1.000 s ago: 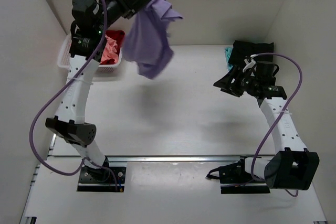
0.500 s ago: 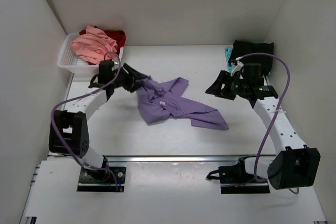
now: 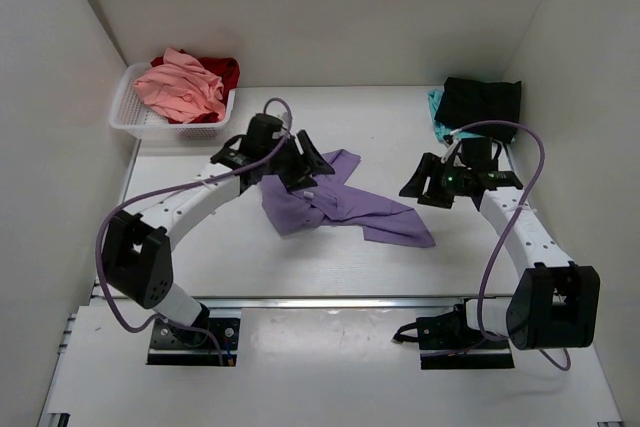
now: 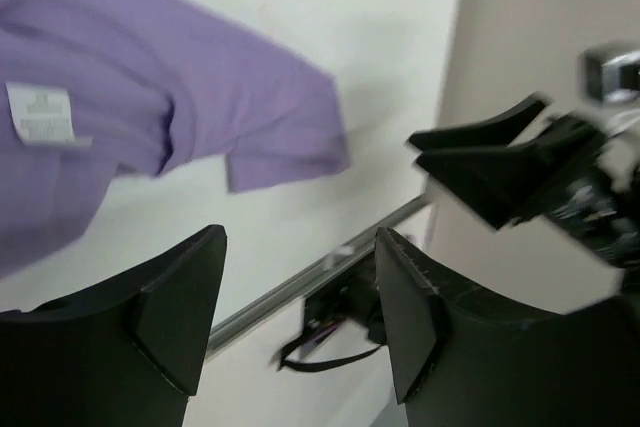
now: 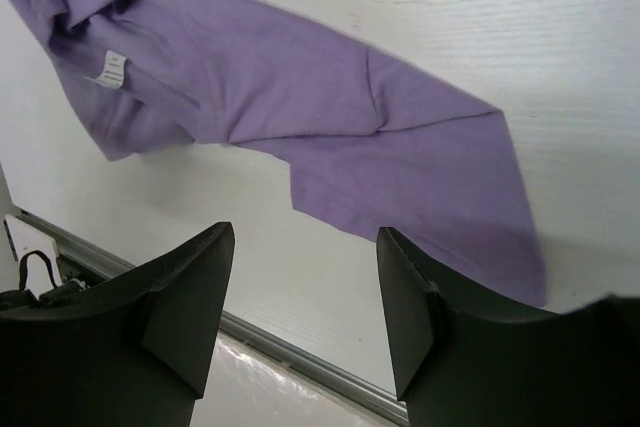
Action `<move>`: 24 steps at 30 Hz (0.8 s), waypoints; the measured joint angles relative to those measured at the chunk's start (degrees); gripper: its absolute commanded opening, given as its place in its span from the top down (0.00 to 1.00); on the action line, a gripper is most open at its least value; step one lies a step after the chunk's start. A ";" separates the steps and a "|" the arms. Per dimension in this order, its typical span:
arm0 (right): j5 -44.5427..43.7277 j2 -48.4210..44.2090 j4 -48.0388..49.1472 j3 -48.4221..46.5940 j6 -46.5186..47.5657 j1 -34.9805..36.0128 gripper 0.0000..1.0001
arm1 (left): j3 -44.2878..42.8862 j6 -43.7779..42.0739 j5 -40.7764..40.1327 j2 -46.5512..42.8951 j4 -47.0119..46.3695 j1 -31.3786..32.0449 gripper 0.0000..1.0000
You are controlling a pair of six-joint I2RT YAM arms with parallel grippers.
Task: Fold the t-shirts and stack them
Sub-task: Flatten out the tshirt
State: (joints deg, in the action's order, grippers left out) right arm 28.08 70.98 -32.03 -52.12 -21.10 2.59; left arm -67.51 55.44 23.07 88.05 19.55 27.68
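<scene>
Purple shirt [image 3: 335, 202] lies crumpled mid-worktop [image 3: 300, 267], so it likely needs spreading before folding. Left end effector [image 3: 300, 162] open, empty, over its bunched end. Right end effector [image 3: 420, 179] open, empty, near the other end.

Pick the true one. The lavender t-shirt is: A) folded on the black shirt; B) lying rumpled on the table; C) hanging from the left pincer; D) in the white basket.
B: the lavender t-shirt lies rumpled on the table, and the left pincer stands open with nothing between its jaws.
</scene>
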 measured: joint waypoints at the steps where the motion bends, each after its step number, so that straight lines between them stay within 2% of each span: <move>1: -0.09 0.66 0.04 0.13 0.09 -0.20 0.44 | -0.17 -0.52 -1.66 0.09 1.70 2.19 0.28; 5: 0.04 2.03 1.49 0.15 0.13 -1.05 0.44 | 0.76 -1.33 -7.43 1.05 4.98 7.10 0.28; 9: 0.28 2.05 2.40 0.15 0.13 -1.60 0.44 | 3.52 -0.37 -11.50 2.60 5.27 8.83 0.27; 15: 0.70 0.59 2.54 1.62 -0.13 -1.11 0.44 | 5.22 2.29 -15.56 9.42 2.62 11.63 0.27; 24: 0.96 -3.15 1.25 4.98 -0.31 -1.22 0.44 | -0.35 4.26 -18.01 18.64 0.22 14.40 0.27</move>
State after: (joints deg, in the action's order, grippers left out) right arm 29.04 67.83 -30.79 -47.13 -21.41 1.37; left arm -67.85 59.70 5.06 106.69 19.77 42.09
